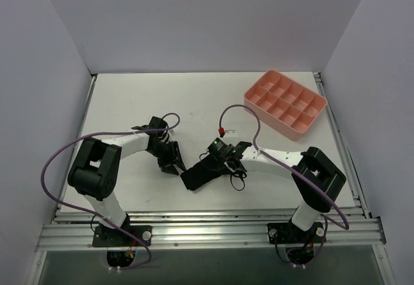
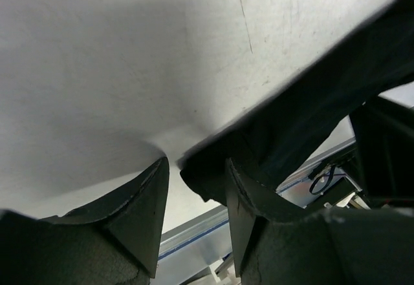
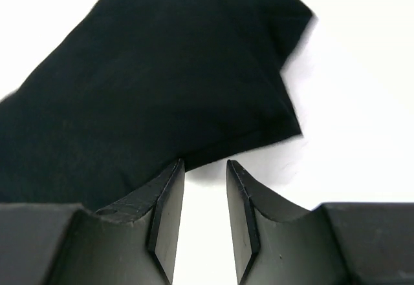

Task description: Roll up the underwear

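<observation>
The black underwear (image 1: pixel 199 176) lies bunched on the white table between my two grippers. My left gripper (image 1: pixel 171 165) is at its left end. In the left wrist view the left gripper (image 2: pixel 197 162) is open and a corner of the underwear (image 2: pixel 310 104) reaches into the gap between the jaws, not pinched. My right gripper (image 1: pixel 218 158) is at the garment's upper right side. In the right wrist view the right gripper (image 3: pixel 204 163) is open with a narrow, empty gap, and its tips sit at the edge of the underwear (image 3: pixel 162 72).
A pink compartment tray (image 1: pixel 285 101) stands at the back right of the table. The table's metal front rail (image 1: pixel 207 230) runs just behind the arm bases. White walls close in the left, back and right sides.
</observation>
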### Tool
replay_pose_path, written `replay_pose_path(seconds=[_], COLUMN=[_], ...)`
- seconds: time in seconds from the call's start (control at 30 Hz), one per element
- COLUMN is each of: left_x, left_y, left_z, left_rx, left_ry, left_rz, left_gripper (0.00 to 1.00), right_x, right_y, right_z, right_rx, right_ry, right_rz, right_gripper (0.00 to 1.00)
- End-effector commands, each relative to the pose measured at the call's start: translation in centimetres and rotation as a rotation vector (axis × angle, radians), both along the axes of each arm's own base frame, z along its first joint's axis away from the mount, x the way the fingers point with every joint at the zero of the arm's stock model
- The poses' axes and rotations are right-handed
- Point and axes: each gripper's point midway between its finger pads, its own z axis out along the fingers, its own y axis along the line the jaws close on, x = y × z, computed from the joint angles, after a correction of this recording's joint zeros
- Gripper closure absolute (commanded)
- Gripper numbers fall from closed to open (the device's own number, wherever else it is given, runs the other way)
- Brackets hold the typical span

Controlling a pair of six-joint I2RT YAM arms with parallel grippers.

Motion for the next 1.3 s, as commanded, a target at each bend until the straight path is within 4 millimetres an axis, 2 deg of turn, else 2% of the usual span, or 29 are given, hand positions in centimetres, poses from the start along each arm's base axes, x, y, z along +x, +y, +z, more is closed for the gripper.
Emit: replay_pose_path(seconds=[0.0, 0.13, 0.27, 0.33, 0.4, 0.47, 0.57, 0.7, 0.73, 0.93, 1.03, 1.07, 1.27], left_x=[-1.4, -3.3, -3.5, -3.5, -2.5, -2.1, -1.5, -1.4, -1.6, -2.0, -2.3, -2.4, -3.4], left_y=[-1.4, -2.3, -2.5, -2.0, -1.7, -1.7, -2.5, -3.5, -3.7, -3.9, -4.0, -4.0, -3.8], left_z=[0.0, 0.3, 2.0, 2.9, 3.6, 3.7, 3.9, 3.9, 3.9, 3.7, 3.2, 3.0, 0.7], left_rx=[-0.009, 0.004, -0.004, 0.02, 0.041, 0.04, -0.006, -0.066, -0.083, -0.119, -0.136, -0.138, -0.144], left_ry=[-0.032, -0.04, -0.075, -0.089, -0.126, -0.127, -0.139, -0.149, -0.147, -0.169, -0.171, -0.167, -0.127], left_rz=[-0.038, -0.043, 0.001, 0.019, 0.03, 0.035, 0.014, -0.024, -0.034, -0.068, -0.076, -0.075, -0.069], left_gripper=[0.51, 0.52, 0.53, 0.53, 0.51, 0.51, 0.51, 0.49, 0.48, 0.45, 0.45, 0.45, 0.44], right_x=[1.4, 3.9, 5.2, 4.7, 4.0, 2.9, 1.2, -1.2, -1.8, -4.3, -5.1, -5.5, -7.1], right_y=[-1.9, -2.4, -2.1, -2.0, -1.5, 0.2, 2.0, 3.9, 3.8, 6.9, 6.4, 5.9, 4.7], right_z=[-0.1, -0.1, 2.3, 3.2, 4.9, 6.5, 7.1, 6.1, 5.3, 4.7, 2.5, 1.1, -2.6], right_rx=[-0.05, -0.055, -0.064, -0.053, -0.011, 0.078, 0.178, 0.238, 0.237, 0.294, 0.259, 0.245, 0.2], right_ry=[0.003, -0.005, -0.012, 0.002, -0.002, -0.009, 0.015, 0.037, 0.054, 0.058, 0.1, 0.119, 0.197], right_rz=[-0.006, 0.013, 0.044, 0.045, 0.05, 0.072, 0.095, 0.13, 0.133, 0.183, 0.169, 0.164, 0.148], right_gripper=[0.72, 0.71, 0.71, 0.71, 0.72, 0.72, 0.71, 0.72, 0.72, 0.73, 0.76, 0.78, 0.79])
